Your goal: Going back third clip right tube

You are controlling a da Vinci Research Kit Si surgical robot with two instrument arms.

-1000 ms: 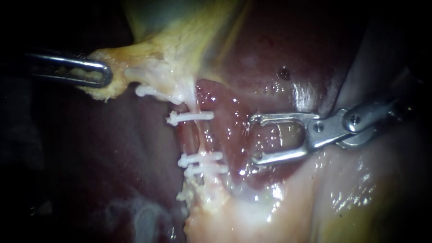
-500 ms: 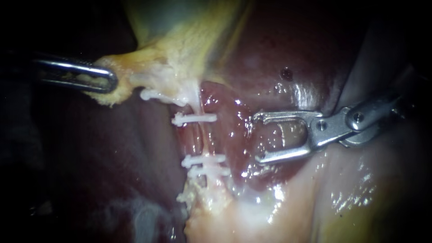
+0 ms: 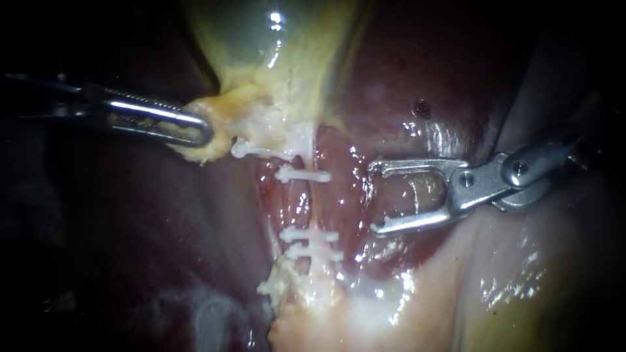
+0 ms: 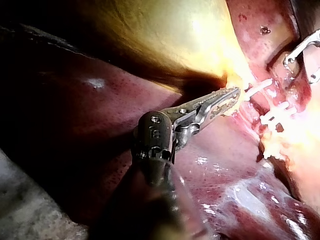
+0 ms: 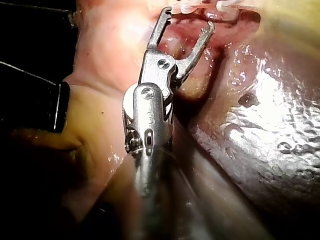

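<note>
Claw of the right instrument point(image 3: 373, 198): wide open, holding nothing. Wet pinkish-tan tissue point(image 3: 398, 78) shows through the gap between its two jaws. Shaft enters from the endoscope view's right. The claw tips point toward the right tube point(image 3: 301, 205) but stand apart from it, with wet red tissue between. Right wrist view agrees: both tips are free, just short of the white clips ahead of them.

Claw of the left instrument point(image 3: 199, 132): closed on the pale yellow lower edge of the gallbladder point(image 3: 261, 45). In the left wrist view this tissue sits between the toothed jaws, touched from both sides. Shaft enters from the left.

Right tube: a thin pale strand running from the gallbladder's lower end down the middle of the endoscope view to a lumpy pale mass point(image 3: 306, 293). Three white clips cross it.
- The upper clip point(image 3: 303, 175) lies near the gallbladder end.
- The lower pair point(image 3: 312, 242) is two clips close together, one just beneath the other, near the pale mass.
- A bare length of tube lies between the upper clip and the lower pair. The open claw sits level with that length.

Also a fourth clip point(image 3: 251, 150), on a separate strand just left of the upper clip, near the left claw's tip.

Cannot tell which of the three clips on the tube is the third.
</note>
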